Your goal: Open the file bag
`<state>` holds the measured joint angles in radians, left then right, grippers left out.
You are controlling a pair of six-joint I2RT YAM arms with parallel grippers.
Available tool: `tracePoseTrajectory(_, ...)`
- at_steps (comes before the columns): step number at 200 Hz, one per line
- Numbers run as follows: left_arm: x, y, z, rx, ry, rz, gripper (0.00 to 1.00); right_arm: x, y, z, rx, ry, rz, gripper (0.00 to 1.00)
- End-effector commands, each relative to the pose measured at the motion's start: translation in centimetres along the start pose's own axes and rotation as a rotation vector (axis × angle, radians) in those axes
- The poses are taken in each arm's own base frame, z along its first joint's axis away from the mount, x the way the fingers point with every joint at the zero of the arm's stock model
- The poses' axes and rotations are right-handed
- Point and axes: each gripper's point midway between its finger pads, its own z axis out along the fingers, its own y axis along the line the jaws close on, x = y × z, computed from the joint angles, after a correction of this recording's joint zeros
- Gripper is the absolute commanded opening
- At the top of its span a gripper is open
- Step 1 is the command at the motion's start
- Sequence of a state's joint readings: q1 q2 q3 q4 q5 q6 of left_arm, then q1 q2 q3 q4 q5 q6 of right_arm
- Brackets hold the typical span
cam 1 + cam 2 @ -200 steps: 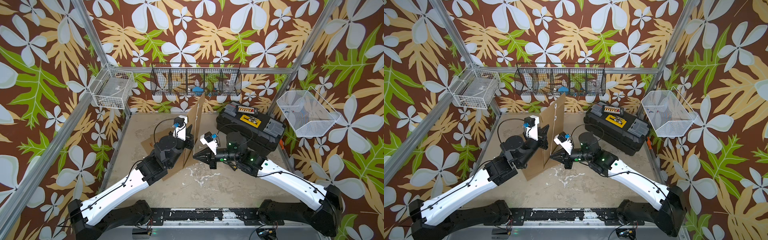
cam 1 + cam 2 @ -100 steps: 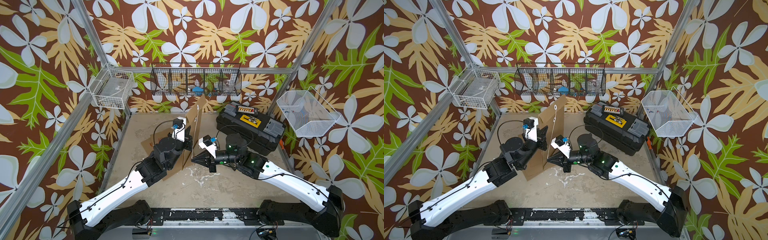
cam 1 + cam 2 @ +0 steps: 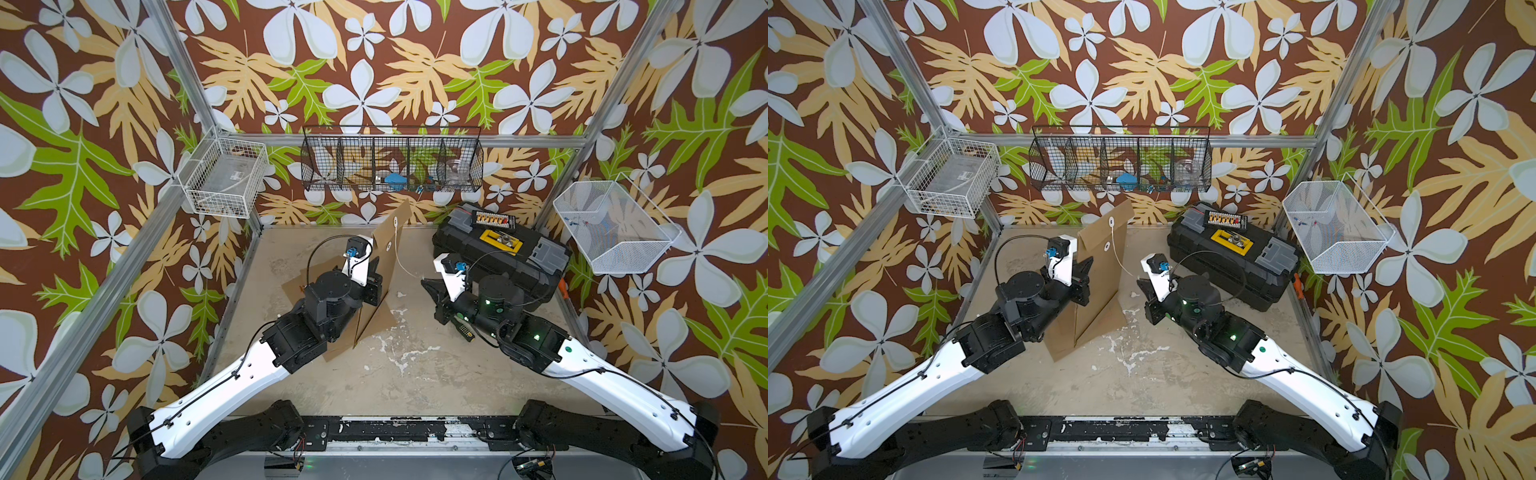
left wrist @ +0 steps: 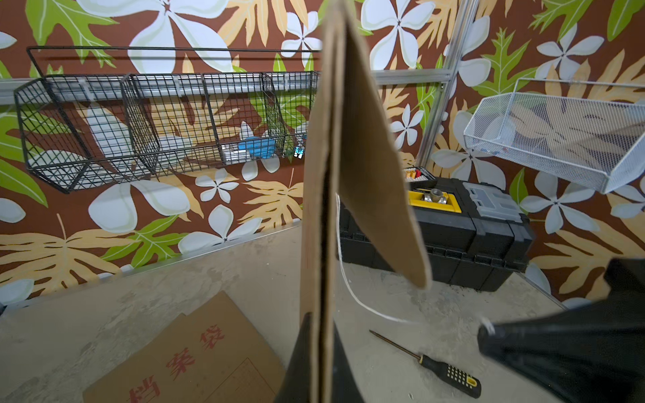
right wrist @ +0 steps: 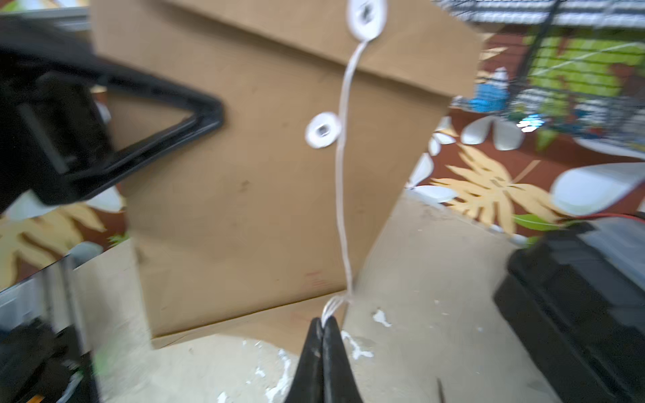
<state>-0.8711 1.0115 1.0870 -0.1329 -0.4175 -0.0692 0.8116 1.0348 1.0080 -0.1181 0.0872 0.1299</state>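
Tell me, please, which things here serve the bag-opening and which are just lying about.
In use: upright file bag, its string, left end effector, right end effector.
Lying about: flat file bag, screwdriver, toolbox, black wire basket.

The file bag [image 3: 1100, 282] was matt brown kraft paper, faintly creased, and its string [image 5: 343, 195] was thin white twisted thread. The table [image 3: 1154, 386] looked rough and chalky, flaked with white. The toolbox [image 3: 1258, 278] was dull-sheened black moulded plastic, and the wall basket [image 3: 1121, 158] was black-coated metal wire.
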Motion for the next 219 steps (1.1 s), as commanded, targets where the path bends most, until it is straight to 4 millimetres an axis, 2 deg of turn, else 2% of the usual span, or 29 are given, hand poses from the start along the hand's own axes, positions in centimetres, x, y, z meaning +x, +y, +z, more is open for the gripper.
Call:
tracePoseTrajectory(1, -0.8, -1.0, -0.7, 0.073, -0.013, -0.001, 0.0, -0.7, -5.1, -1.0, 0.226, -0.008, 0.04, 0.0)
tracePoseTrajectory(33, -0.6, -2.5, -1.6, 0.18, -0.015, 0.011, 0.0, -0.5, -9.6, -2.1, 0.327, 0.004, 0.093, 0.0)
tracePoseTrajectory(64, -0.6, -3.5, -2.9, 0.265, -0.039, 0.024, 0.0, -1.5, -11.6, -3.1, 0.369, 0.005, 0.107, 0.0)
tracePoseTrajectory(132, -0.6, -3.0, -4.7, 0.283, -0.072, 0.07, 0.0, -1.5, -13.3, -3.5, 0.425, 0.018, 0.109, 0.0)
tracePoseTrajectory(219, 0.0, -2.6, -5.2, 0.273, -0.054, 0.125, 0.0, -0.9, -16.0, -4.6, 0.507, 0.026, 0.151, 0.0)
